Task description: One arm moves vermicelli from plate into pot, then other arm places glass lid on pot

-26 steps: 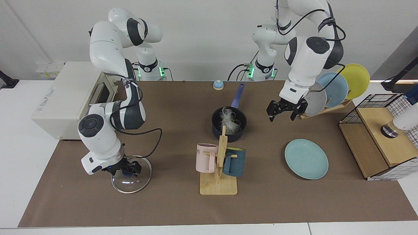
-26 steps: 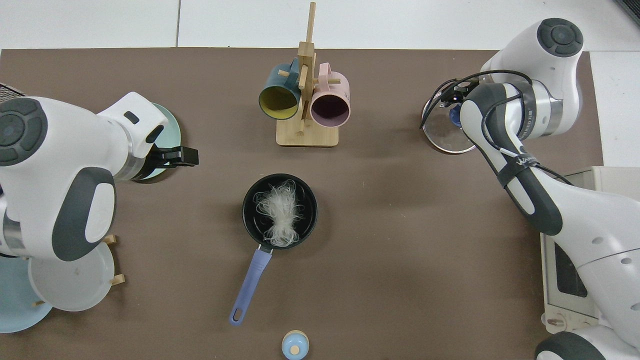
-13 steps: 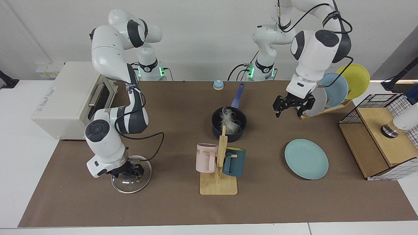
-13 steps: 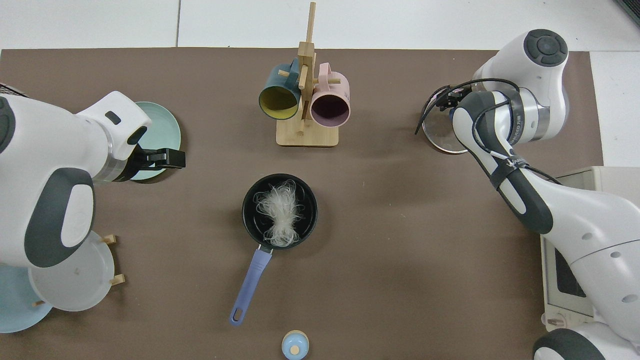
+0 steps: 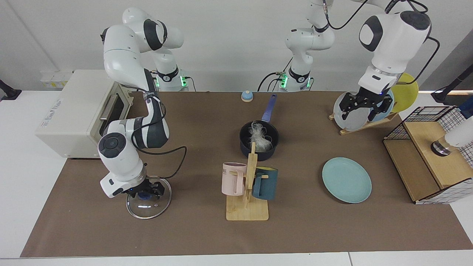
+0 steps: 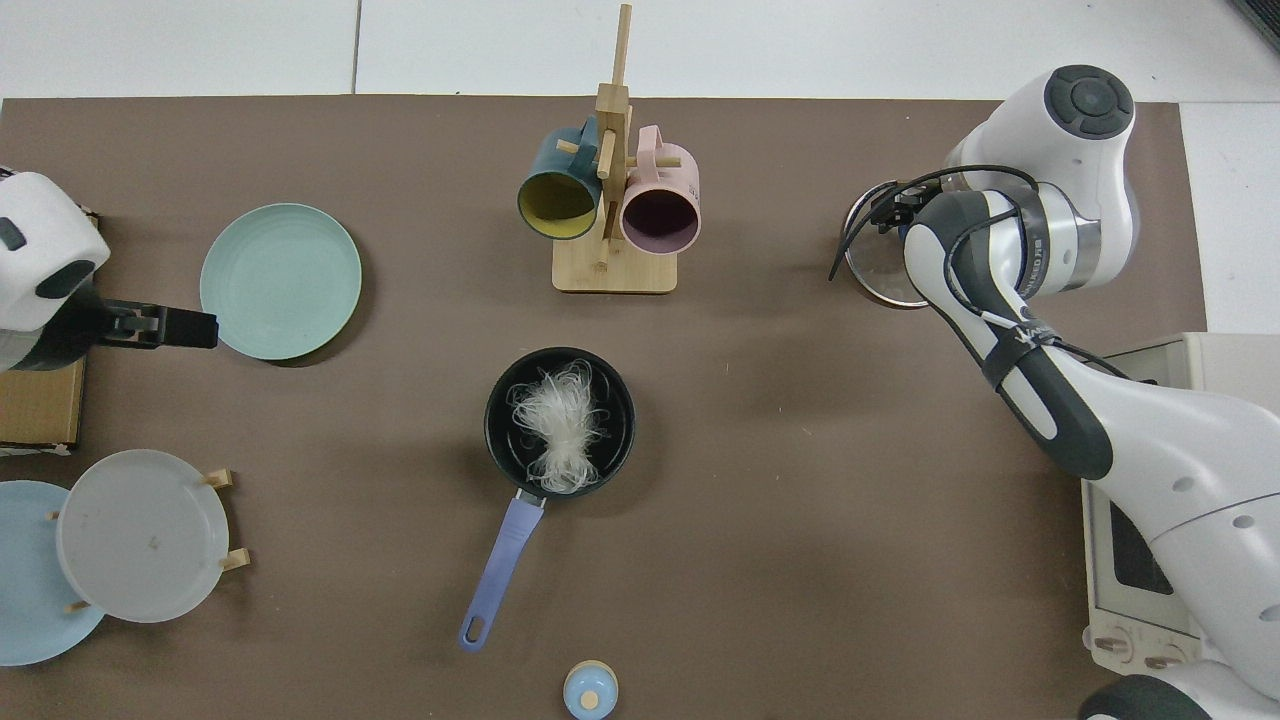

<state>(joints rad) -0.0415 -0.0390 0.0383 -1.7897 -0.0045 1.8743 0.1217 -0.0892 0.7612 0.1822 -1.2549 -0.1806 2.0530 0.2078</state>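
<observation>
The vermicelli (image 5: 258,137) (image 6: 555,425) lies as a white tangle inside the dark pot (image 5: 245,146) (image 6: 618,400), whose blue handle points toward the arms' bases. The teal plate (image 5: 346,180) (image 6: 280,280) is bare. The glass lid (image 5: 149,207) (image 6: 872,272) lies flat on the mat, and my right gripper (image 5: 146,192) sits low over its blue knob; in the top view the arm hides the hand. My left gripper (image 5: 364,108) (image 6: 205,330) hangs open and holds nothing, high in front of the plate rack and well away from the pot.
A wooden mug tree (image 5: 247,207) with a pink and a teal mug stands in front of the pot. A plate rack (image 5: 369,123), a wire-and-wood box (image 5: 432,159), a toaster oven (image 5: 74,111) and a small blue knob-topped item (image 5: 247,96) ring the mat.
My left arm rose and drew back toward the plate rack, uncovering the plate in the top view. My right gripper shifted slightly over the lid's knob; the lid stayed put.
</observation>
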